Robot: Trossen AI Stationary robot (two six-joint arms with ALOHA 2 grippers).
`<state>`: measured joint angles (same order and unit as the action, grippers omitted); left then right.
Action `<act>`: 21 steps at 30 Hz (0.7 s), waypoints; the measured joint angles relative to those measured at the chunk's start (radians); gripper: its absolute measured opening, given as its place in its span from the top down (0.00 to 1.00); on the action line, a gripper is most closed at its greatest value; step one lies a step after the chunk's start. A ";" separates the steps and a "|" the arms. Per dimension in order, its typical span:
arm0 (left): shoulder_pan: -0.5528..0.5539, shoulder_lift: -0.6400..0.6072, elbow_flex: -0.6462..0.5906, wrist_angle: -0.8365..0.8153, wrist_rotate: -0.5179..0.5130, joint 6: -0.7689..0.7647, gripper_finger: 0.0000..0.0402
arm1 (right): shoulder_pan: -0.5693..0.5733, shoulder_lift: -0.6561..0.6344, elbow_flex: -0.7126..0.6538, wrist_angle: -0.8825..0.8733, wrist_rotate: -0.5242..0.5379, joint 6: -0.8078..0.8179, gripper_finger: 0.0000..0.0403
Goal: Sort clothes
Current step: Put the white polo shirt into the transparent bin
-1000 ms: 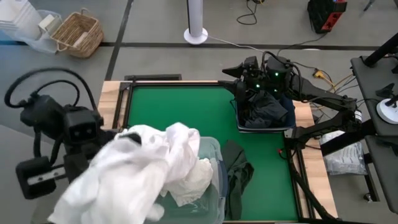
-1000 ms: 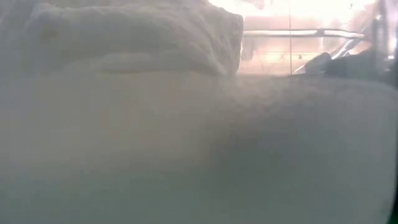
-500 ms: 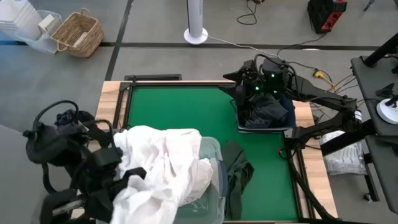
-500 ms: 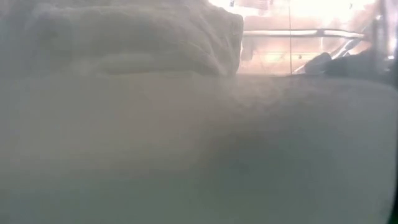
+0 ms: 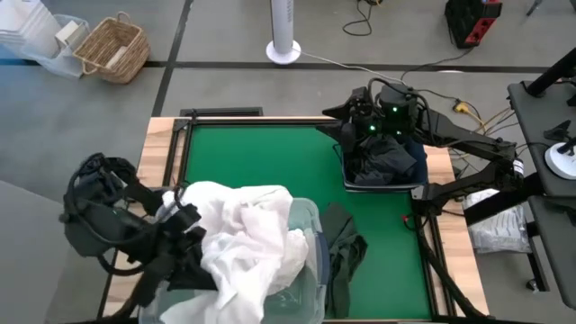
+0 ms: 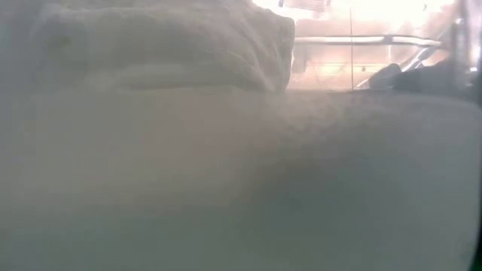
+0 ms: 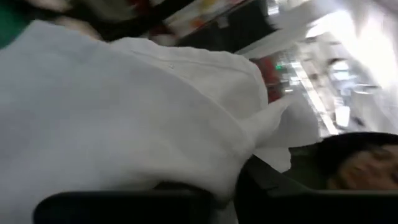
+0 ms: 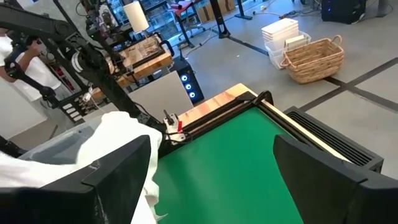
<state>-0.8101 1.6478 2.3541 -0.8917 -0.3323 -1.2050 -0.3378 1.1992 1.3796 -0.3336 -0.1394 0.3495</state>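
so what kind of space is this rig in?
Looks like a robotics lab or workshop: bare concrete floor with loose cables, equipment racks behind the green table, storage bins and a wicker basket on the floor.

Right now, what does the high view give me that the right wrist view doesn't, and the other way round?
Only the high view shows the dark blue bin of dark clothes under the right gripper, the olive garment on the mat, and the left gripper at the white clothes.

Only the right wrist view shows the right fingers spread wide with nothing between them, and a person's sleeve beyond the table.

Both show the white clothes over the clear tub, the green mat and the wicker basket.
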 joint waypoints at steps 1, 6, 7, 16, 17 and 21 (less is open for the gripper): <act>0.000 -0.002 0.000 -0.054 -0.003 -0.037 0.90 | 0.000 0.000 0.000 0.000 0.000 0.003 0.18; 0.000 -0.013 0.000 -0.314 -0.028 -0.205 0.79 | 0.000 0.000 0.000 -0.001 0.000 0.018 0.20; 0.000 -0.015 0.000 -0.345 -0.029 -0.223 0.76 | 0.000 0.000 0.000 -0.001 0.000 0.018 0.20; 0.021 -0.024 0.000 -0.494 -0.028 -0.297 0.51 | 0.000 0.000 0.000 -0.005 0.000 0.035 0.19; 0.027 -0.025 0.000 -0.517 -0.028 -0.310 0.49 | 0.000 0.000 0.000 -0.007 0.000 0.036 0.19; 0.041 -0.034 0.000 -0.601 -0.018 -0.339 0.43 | 0.000 0.000 0.000 -0.014 0.000 0.039 0.18</act>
<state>-0.7689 1.6143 2.3542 -1.4925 -0.3498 -1.5436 -0.3378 1.1992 1.3796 -0.3475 -0.1390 0.3888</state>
